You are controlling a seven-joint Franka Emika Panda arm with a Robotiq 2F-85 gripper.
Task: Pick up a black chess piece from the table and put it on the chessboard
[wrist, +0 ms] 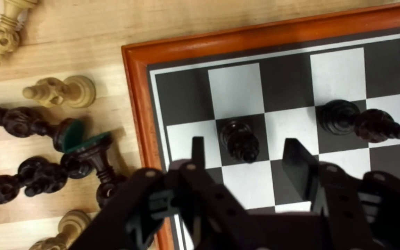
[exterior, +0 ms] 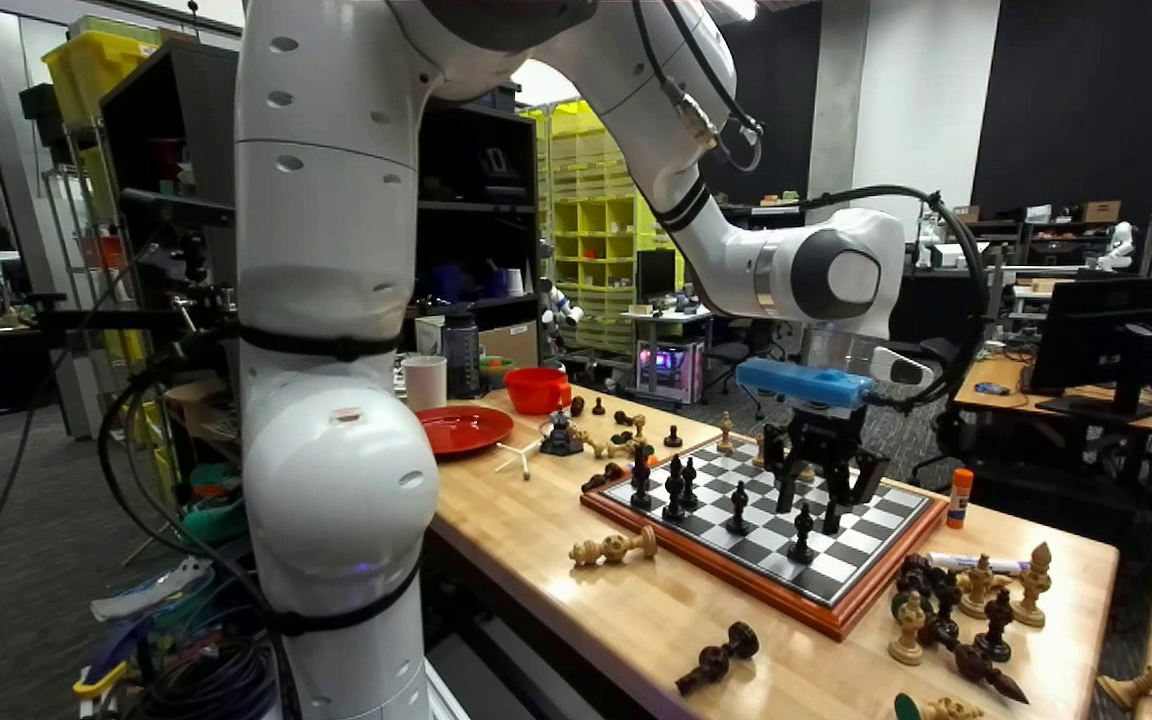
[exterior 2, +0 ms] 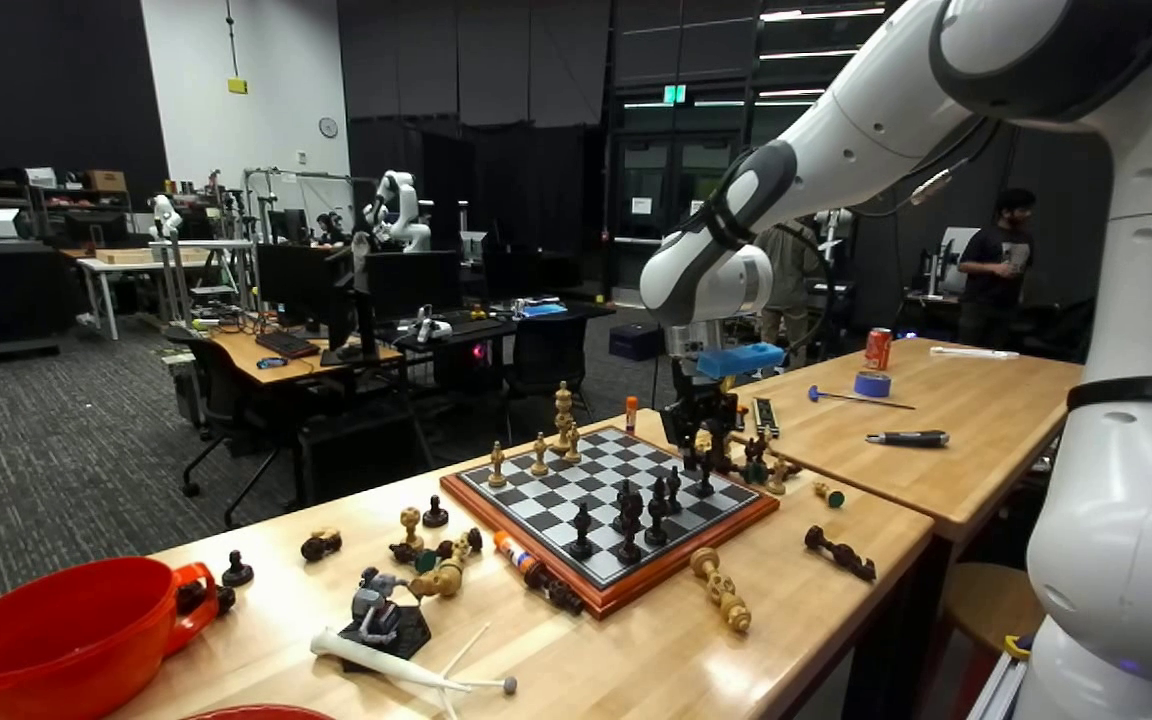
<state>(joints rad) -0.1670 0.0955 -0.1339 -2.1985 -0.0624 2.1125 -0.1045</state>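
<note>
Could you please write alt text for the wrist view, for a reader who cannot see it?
An open gripper hangs over a checkered chessboard, a dark chess piece visible between its fingers. Another dark chess piece stands farther right. At left, beyond the reddish-brown rim, dark pieces and pale pieces are scattered on the light-wood table.

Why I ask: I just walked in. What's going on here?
A robot arm is at work over a chessboard, apparently setting it up. Its fingers are spread and hold nothing; in the wrist view a black chess piece shows between them, upright on the board. More black pieces and some pale pieces stand there too, while loose pieces lie or stand on the table beside it.
</note>
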